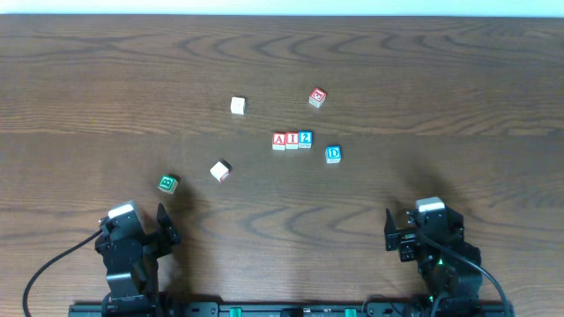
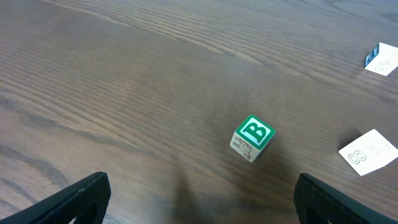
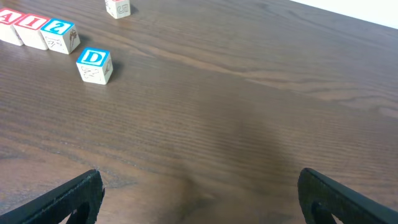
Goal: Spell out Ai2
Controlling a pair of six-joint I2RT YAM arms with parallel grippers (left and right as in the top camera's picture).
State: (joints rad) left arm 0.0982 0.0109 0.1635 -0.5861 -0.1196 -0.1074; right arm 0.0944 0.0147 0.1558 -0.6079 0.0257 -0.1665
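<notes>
The A block (image 1: 279,141), the I block (image 1: 292,141) and the 2 block (image 1: 305,139) are sitting in 1 straight row near the middle of the tabletop (image 1: 441,79). They are touching side to side and reading A, I, 2 from left to right in the overhead view. The A and the I are showing red letters, and the 2 is showing a blue numeral.

A blue D block (image 1: 333,154) is lying just beside the row, off the 2's end and slightly nearer the robot, not touching it. A red-lettered block (image 1: 317,98) is sitting at an angle farther back, and I cannot read its letter. Left of the row, a far white block (image 1: 237,106) is lying toward the back. A near white block (image 1: 220,171) is lying closer to the robot, turned at an angle. A green B block (image 1: 168,183) is resting near the left arm, just ahead of it.

The left hand (image 2: 200,186) is waiting at the near edge with its 2 fingers spread wide apart and gripping nothing. In the left wrist view the B block is showing ahead of it, a little to the right. The right hand (image 3: 200,180) is waiting at the near edge on the right, also with its fingers wide apart and nothing between them, well apart from the row. In the right wrist view the D block and the 2 block are appearing at upper left.
</notes>
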